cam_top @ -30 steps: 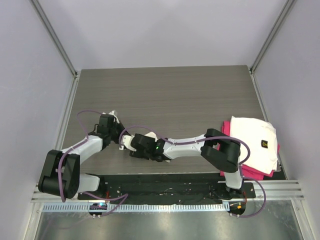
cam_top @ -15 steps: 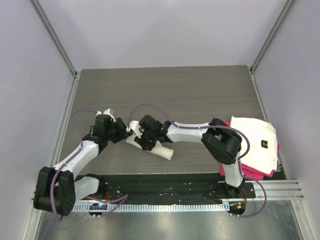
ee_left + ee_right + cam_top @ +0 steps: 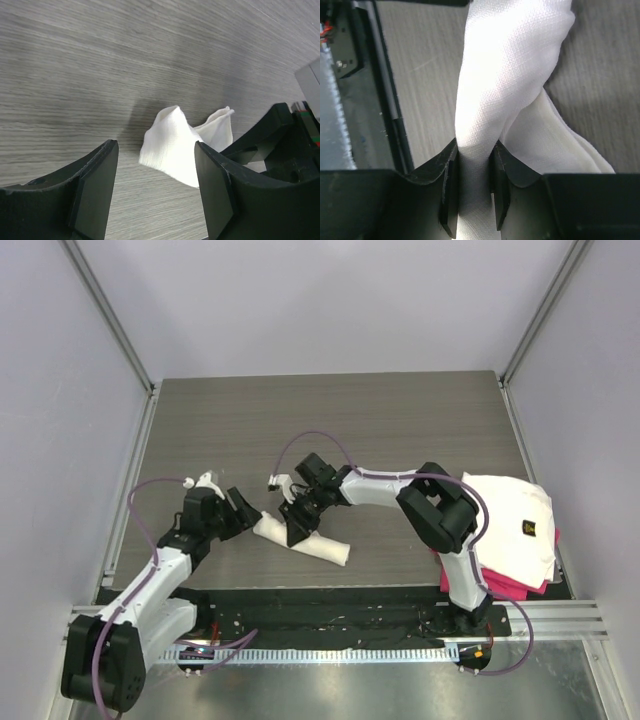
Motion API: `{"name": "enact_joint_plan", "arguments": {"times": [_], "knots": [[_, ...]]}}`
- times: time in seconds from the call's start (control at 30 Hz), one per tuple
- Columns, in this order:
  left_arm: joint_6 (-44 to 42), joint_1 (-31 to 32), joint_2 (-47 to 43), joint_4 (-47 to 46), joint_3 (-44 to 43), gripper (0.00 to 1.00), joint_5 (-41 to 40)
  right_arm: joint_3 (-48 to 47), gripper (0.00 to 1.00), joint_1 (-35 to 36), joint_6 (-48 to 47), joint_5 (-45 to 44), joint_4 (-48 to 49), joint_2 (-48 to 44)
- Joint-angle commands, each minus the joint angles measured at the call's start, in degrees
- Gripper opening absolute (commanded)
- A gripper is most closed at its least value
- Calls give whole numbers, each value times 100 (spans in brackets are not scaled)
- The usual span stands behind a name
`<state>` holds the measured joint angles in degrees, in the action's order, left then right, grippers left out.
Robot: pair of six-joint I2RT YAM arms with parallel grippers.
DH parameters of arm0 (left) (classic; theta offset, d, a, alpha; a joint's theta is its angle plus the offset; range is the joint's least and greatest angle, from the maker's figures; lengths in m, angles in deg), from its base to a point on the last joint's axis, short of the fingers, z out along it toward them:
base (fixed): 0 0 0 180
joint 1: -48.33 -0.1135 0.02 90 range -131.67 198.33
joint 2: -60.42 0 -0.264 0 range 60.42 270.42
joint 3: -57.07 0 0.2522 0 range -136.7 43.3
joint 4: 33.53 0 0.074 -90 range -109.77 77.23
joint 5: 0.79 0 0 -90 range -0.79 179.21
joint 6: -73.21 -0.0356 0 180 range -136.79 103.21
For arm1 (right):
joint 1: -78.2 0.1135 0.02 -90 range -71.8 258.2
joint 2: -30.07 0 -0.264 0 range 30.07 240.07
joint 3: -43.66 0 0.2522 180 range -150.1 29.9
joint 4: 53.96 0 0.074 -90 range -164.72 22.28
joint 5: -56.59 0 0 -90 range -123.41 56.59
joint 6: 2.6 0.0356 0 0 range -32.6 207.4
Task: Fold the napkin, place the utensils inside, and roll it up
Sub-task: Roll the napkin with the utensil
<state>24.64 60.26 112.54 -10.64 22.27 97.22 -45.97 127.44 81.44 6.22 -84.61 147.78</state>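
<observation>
The napkin (image 3: 318, 544) lies as a cream-white roll on the wooden table, slanting from upper left to lower right. My right gripper (image 3: 298, 524) is shut on the roll near its left part; in the right wrist view the cloth (image 3: 512, 60) is pinched between both pads (image 3: 449, 192). My left gripper (image 3: 247, 512) stands open just left of the roll's end. In the left wrist view, the napkin's loose end (image 3: 172, 147) shows ahead, between the spread fingers (image 3: 95, 190), which do not touch it. The utensils are hidden.
A folded white cloth with a small dark logo (image 3: 510, 520) rests on a pink cloth (image 3: 500, 586) at the right edge. The black base rail (image 3: 340, 618) runs along the near edge. Grey walls enclose the table on three sides.
My left gripper opened, let go of the roll's end and drew back to the left. My right gripper closed on the napkin roll and stayed about where it was.
</observation>
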Motion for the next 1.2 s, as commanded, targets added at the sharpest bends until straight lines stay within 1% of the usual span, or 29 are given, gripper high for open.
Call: {"name": "enact_joint_plan", "arguments": {"times": [0.0,0.13,0.33,0.43,0.53,0.57,0.63,0.67,0.73,0.77,0.8,0.87,0.9,0.97,1.0,1.07,1.1,1.17], "knots": [[216,-15,96,-788,222,65,498,-50,32,-98,174,851,-553,445],[374,-6,421,-1281,337,62,771,-120,31,-186,174,984,-562,595],[418,-15,667,-1466,477,56,772,-225,31,-265,174,1011,-562,753],[480,-14,904,-1852,574,52,869,-287,32,-256,182,933,-570,806],[471,-6,1159,-2081,548,40,1009,-366,34,-256,270,669,-623,824],[471,-14,1326,-2134,522,30,1096,-375,36,-265,279,529,-667,771],[480,-6,1441,-2178,496,19,1150,-358,39,-256,332,335,-676,657],[471,-14,1502,-2152,452,10,1150,-358,43,-265,384,108,-693,483],[445,-15,1529,-1942,390,3,1054,-332,47,-265,420,-122,-720,245],[410,-15,1529,-1871,338,0,1019,-305,50,-239,446,-384,-720,-9],[392,-15,1529,-1792,311,0,966,-288,56,-230,464,-543,-737,-168],[331,-6,1529,-1625,232,0,957,-244,63,-169,516,-1052,-729,-580],[313,-14,1547,-1555,197,0,948,-235,71,-73,490,-1577,-729,-704],[287,-15,1547,-1335,101,0,922,-130,74,112,359,-2089,-650,-985],[287,-15,1573,-1247,56,0,869,1,76,365,289,-2744,-580,-1213],[226,-14,1643,-1019,-49,0,860,256,77,647,9,-3729,-141,-1425],[190,-23,1765,-966,-93,0,886,519,78,997,-115,-4666,26,-1505],[129,-15,1907,-738,-225,0,948,679,79,1315,-388,-5324,395,-1514]]}}
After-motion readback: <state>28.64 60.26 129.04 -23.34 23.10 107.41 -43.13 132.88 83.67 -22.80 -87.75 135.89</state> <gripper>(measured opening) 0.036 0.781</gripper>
